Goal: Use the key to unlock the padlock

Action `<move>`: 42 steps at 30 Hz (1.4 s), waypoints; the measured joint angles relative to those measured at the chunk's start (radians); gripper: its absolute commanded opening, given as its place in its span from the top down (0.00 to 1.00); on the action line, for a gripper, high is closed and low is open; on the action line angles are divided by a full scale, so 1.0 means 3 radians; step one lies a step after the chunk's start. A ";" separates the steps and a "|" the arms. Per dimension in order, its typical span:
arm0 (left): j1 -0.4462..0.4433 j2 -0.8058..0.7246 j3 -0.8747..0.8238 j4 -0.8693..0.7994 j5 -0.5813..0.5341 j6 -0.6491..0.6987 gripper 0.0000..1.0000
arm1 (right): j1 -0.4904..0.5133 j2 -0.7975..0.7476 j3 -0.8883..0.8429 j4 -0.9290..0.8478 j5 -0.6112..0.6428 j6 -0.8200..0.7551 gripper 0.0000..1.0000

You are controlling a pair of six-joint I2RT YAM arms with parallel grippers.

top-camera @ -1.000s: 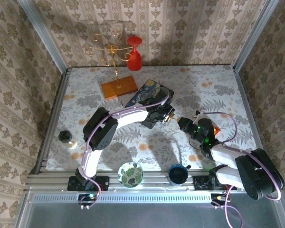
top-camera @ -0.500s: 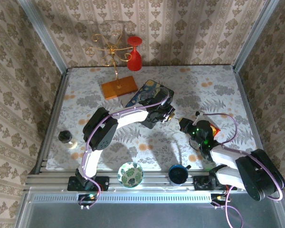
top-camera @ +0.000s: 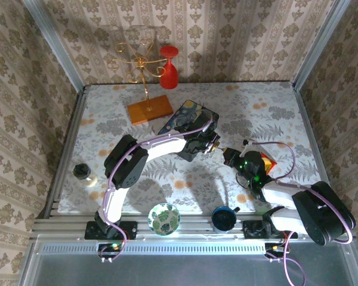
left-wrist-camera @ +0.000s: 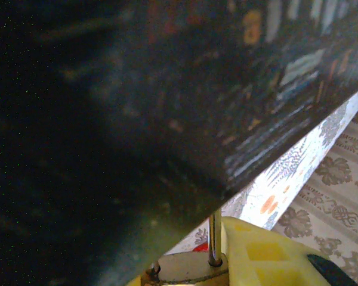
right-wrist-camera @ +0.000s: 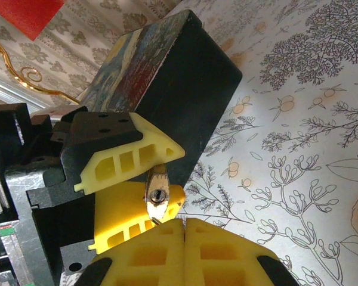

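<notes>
The padlock (right-wrist-camera: pixel 157 192) is seen end-on from the right wrist, its pale brassy body turned so that the keyhole faces the camera. It is clamped between the two yellow fingers (right-wrist-camera: pixel 134 156) of the left gripper (right-wrist-camera: pixel 167 176), which are narrowed onto its body and hold it above the table, just beside the corner of the painted box (right-wrist-camera: pixel 167 71). From the left wrist, the silvery shackle (left-wrist-camera: pixel 213 238) is seen standing up out of the brassy body, close under the dark side of the box.

The right gripper (right-wrist-camera: pixel 185 235) is pressed fully together just below the keyhole. A small metallic sliver is seen at its fingertips, but whether a key is pinched there cannot be told (it is too small to make out).

From above, the two grippers are seen tip to tip near the middle of the table (top-camera: pixel 256 107), which is covered by a pale cloth printed with grey foliage and orange blossoms. Behind the box, a wooden board (top-camera: pixel 149 109) carrying a gilt wire stand is set, with a red goblet (top-camera: pixel 169 67) beside it. A small dark jar (top-camera: pixel 82 171) is placed at the left edge, and a patterned bowl (top-camera: pixel 163 218) and a blue mug (top-camera: pixel 225 218) are set on the near rail. The space is enclosed by damask-papered walls (top-camera: pixel 24 89) in aluminium framing.
</notes>
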 measured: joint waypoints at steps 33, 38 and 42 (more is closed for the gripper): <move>0.0000 0.0000 0.0000 0.0011 0.0003 -0.0036 0.98 | 0.0089 0.0300 0.0130 0.0203 0.0301 -0.0074 1.00; 0.0000 0.0000 0.0000 0.0014 0.0004 -0.0036 0.98 | 0.0125 0.0300 0.0130 0.0200 0.0384 -0.0093 1.00; 0.0000 0.0000 0.0000 0.0022 0.0004 -0.0038 0.98 | 0.0131 0.0299 0.0130 0.0200 0.0408 -0.0099 1.00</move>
